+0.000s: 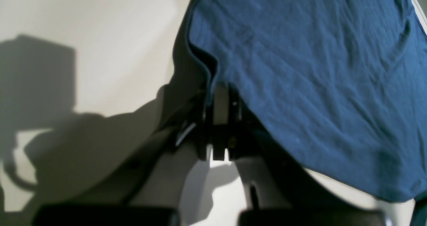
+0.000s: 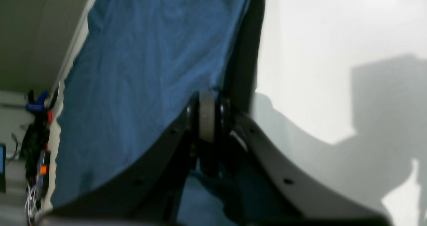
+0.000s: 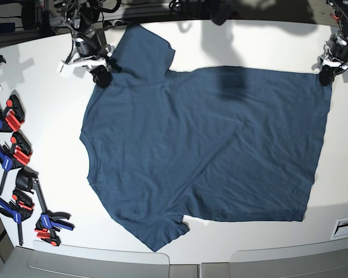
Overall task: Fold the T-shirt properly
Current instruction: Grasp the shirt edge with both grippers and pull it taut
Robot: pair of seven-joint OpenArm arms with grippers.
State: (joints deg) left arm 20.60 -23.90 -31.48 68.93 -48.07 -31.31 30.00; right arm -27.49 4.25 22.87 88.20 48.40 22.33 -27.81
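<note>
T-shirt: one, spread flat across the tabletop.
Two arms reach to its far corners; left gripper clamps the hem and right gripper the shoulder; several clamps line one edge.

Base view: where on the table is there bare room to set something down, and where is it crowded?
The T-shirt covers most of the table. Bare strips: along the near edge below the shirt, and the far edge between the upper sleeve and the left gripper. The side with the clamps is crowded, as is the corner at the right gripper.
</note>
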